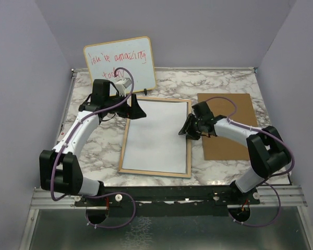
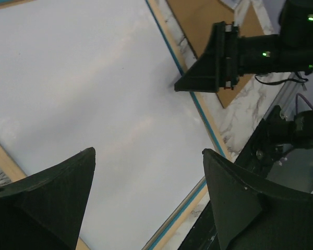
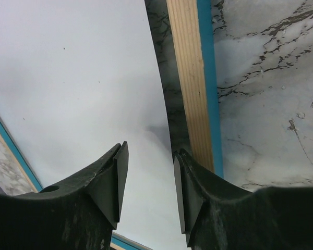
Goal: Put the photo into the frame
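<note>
Photo (image 1: 159, 135), blank white side up, lies flat inside the frame (image 1: 124, 140) on the table (image 1: 101, 146), seen from above. Left wrist: left pincer (image 2: 147, 152) gapes wide over it. Right wrist: right pincer (image 3: 148, 151) half-open, empty, at its curling right edge; it looks light, floppy, best pinched there.

The only writing that can be read is on the whiteboard (image 1: 120, 61). It leans tilted just beyond the far left corner of the frame (image 1: 124, 139), at the back of the counter (image 1: 224, 80). The words are handwritten in red marker, in two lines. The upper line, farther from the frame, runs across the board's width and reads roughly "you're amazing" in loose, uneven letters. The lower line, nearer the frame, begins "tod"; its remaining letters are hidden behind the left arm (image 1: 101, 91) and its purple cable (image 1: 124, 68).
</note>
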